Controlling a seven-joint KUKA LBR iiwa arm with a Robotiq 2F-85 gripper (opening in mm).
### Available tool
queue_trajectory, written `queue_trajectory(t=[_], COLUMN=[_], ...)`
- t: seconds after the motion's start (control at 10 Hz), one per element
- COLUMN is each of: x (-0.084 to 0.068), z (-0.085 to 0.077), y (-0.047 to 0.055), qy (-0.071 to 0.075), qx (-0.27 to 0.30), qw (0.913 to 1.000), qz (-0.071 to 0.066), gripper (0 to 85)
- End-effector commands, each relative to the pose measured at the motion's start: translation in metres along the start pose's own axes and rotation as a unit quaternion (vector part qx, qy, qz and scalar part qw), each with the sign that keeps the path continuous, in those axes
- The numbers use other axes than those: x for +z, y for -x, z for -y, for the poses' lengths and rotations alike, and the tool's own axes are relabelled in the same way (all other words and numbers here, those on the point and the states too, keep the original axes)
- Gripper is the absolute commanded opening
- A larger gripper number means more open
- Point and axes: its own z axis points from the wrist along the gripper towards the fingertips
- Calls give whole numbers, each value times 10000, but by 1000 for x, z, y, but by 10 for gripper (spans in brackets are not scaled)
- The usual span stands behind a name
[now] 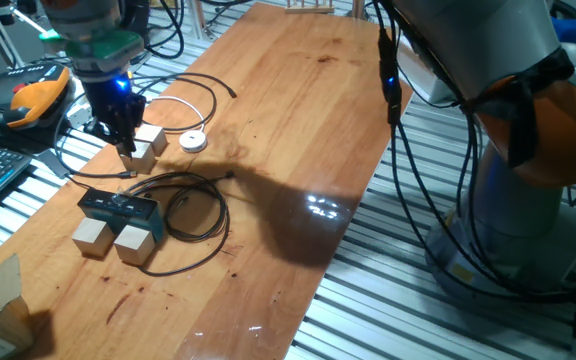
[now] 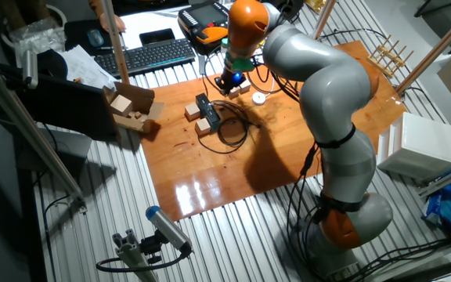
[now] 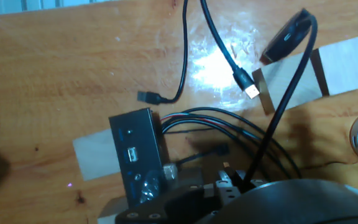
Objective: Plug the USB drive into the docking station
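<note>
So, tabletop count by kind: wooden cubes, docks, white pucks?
wooden cubes: 4 (two by the dock, two by the puck)
docking station: 1
white puck: 1
Total: 6

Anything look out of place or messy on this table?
Somewhat. Loose black cables loop untidily beside the docking station, and in the hand view a free plug lies unplugged on the wood. Nothing looks spilled or broken.

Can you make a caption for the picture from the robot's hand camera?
Seen from the hand: the docking station on the wooden table, tangled black cables beside it.
</note>
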Motion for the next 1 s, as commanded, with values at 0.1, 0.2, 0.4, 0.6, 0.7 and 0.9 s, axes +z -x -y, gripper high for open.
queue_trajectory(t=[0.1,0.2,0.4,0.6,0.7,0.9], x=[1,1,1,1,1,1], z=[1,1,1,1,1,1], y=[1,1,1,1,1,1], qy=[-121,-189,-500,-277,-371,-499], qx=[-193,-276,-800,-1134,-1236,-1240], qw=[9997,9994,9952,9928,9912,9902], qz=[-61,-107,-246,-254,-288,-408], gripper=[0,0,0,0,0,0])
